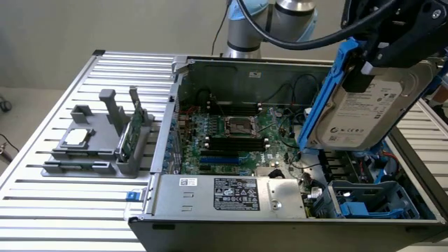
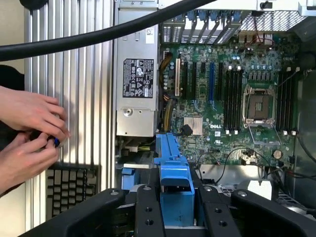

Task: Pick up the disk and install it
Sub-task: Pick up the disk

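At the upper right of the exterior view, the black gripper [image 1: 378, 58] pinches the disk [image 1: 368, 113] by its blue carrier [image 2: 173, 163]. The disk hangs tilted in the air above the open computer case [image 1: 210, 68], over the drive bay [image 1: 371, 202] at lower right. A grey holder [image 1: 91, 152] sits at the exterior view's left. In the wrist view, a person's hands [image 2: 29, 133] are near a keyboard [image 2: 69, 185].

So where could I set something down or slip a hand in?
Bare ribbed table borders the grey holder on the exterior view's left and toward the camera; only a narrow strip separates it from the computer case. Inside the case is crowded, the disk hanging above.
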`<state>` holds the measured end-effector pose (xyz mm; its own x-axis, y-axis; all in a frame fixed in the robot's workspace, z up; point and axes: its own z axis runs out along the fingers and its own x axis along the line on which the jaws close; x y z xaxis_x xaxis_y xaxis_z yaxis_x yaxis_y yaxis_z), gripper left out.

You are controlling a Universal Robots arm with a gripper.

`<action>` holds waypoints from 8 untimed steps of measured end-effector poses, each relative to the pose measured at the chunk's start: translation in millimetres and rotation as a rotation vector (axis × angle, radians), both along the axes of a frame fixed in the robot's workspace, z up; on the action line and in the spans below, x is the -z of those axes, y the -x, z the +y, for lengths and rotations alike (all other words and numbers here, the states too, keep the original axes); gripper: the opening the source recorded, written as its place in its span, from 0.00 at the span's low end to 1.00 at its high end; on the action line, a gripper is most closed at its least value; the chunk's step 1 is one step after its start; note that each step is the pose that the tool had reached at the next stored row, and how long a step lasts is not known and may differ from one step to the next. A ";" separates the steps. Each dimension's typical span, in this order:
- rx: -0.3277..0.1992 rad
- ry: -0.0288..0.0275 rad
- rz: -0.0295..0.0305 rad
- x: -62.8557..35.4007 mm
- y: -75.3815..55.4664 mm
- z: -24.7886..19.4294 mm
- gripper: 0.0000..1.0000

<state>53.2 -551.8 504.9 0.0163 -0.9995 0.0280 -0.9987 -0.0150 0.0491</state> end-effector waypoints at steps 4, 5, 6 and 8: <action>0.000 -0.0006 0.0025 0.1 -10.1 -9.3 0.33; 0.000 -0.0008 0.0032 0.1 -12.8 -11.5 0.33; 0.000 -0.0011 0.0038 0.1 -15.5 -13.6 0.33; 0.000 -0.0017 0.0044 0.5 -22.2 -17.1 0.33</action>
